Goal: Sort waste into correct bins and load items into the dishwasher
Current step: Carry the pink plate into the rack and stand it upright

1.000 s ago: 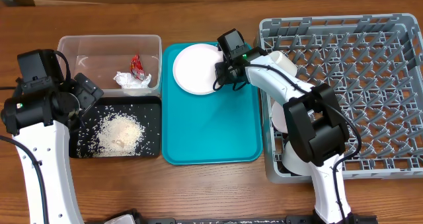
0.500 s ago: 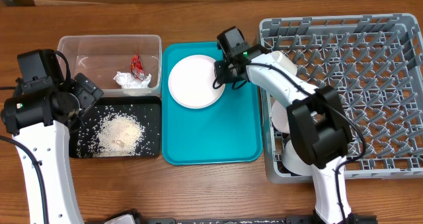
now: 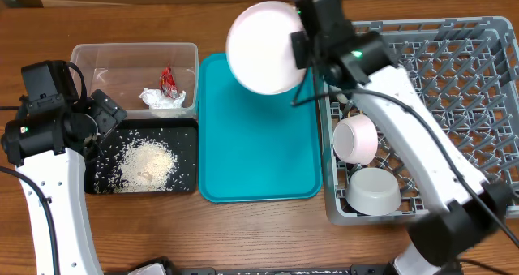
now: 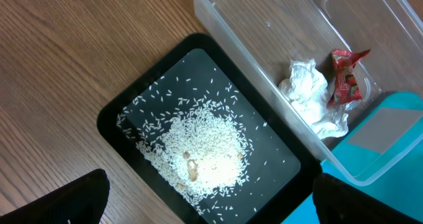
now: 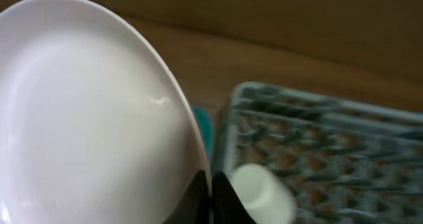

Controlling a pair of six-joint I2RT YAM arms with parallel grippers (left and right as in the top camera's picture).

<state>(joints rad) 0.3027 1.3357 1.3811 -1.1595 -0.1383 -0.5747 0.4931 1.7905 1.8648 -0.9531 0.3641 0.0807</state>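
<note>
Lifted off the teal tray (image 3: 259, 157) since a second ago, the plate (image 3: 263, 48) now hangs tilted above that tray's far edge, its rim pinched by the right tool (image 3: 298, 49), clamped tight. Left of the tray, the left tool (image 3: 104, 117) gapes wide, empty. Right of the tray, the rack (image 3: 454, 72) holds bowls (image 3: 375, 191).

— What rests on the wooden table (image 3: 243, 234)?
— At far left a clear tub (image 3: 134, 46), with a black tray (image 3: 188, 129) just nearer, perhaps touching it. A teal tray (image 3: 259, 145) lies in the middle, and a grey dish rack (image 3: 422, 23) just to its right.
</note>
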